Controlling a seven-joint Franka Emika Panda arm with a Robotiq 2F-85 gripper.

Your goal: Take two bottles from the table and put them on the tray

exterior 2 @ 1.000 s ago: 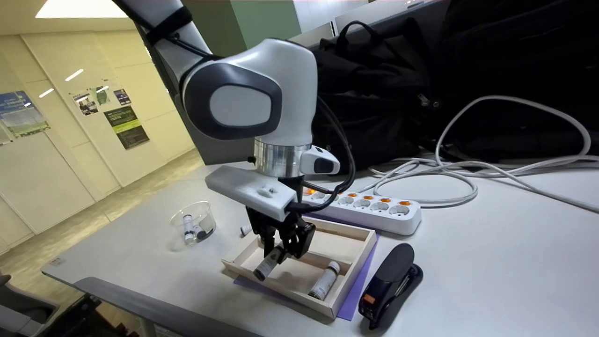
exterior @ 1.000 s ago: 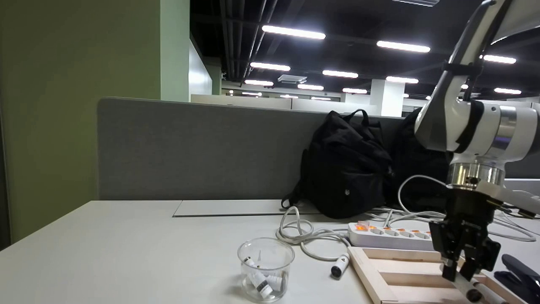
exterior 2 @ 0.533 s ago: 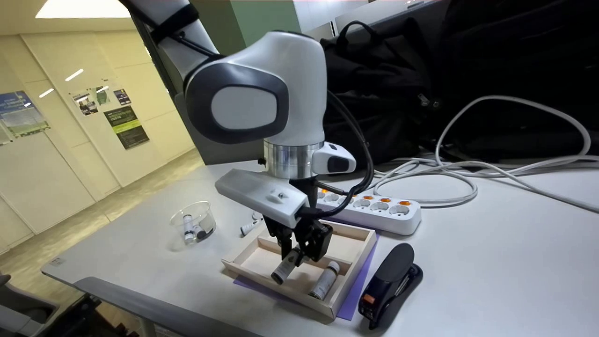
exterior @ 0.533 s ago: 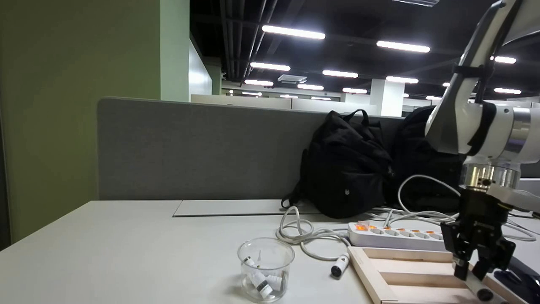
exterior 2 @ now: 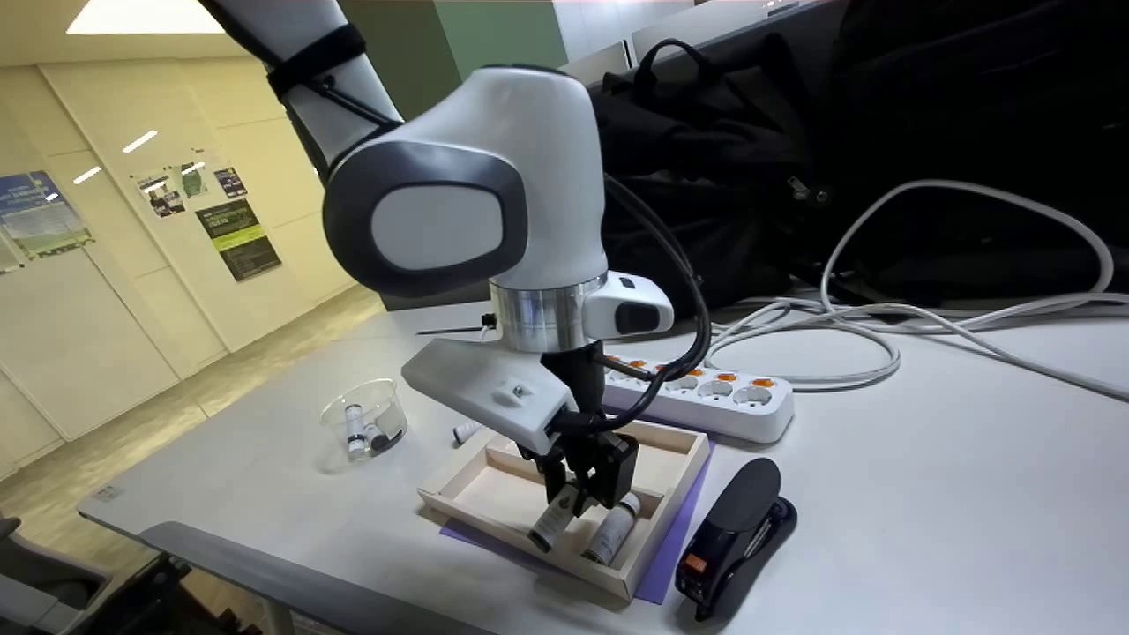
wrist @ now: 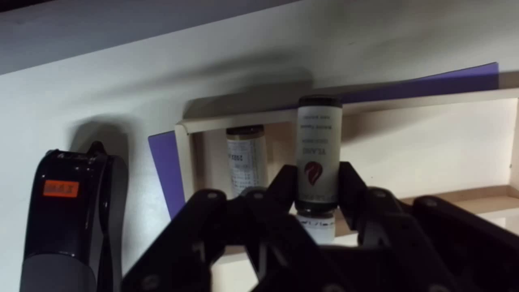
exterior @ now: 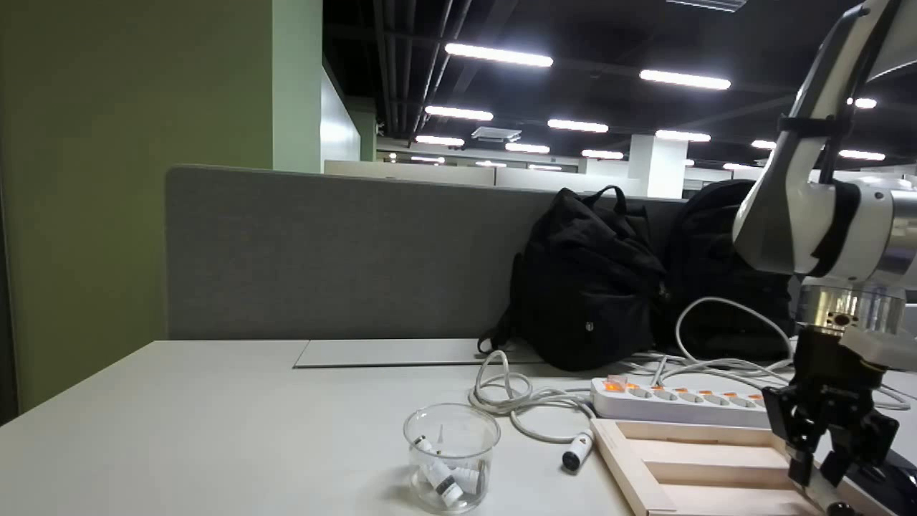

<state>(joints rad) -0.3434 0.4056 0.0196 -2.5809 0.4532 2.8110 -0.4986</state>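
The fingers grasped one bottle above the tray; a second bottle lay inside it, and a stapler rested on the tabletop beside the tray.

The arm is white, with a grey ring and 1 black strap. The collar is shiny silver. The cable is black, also the gripper, which has small screws.
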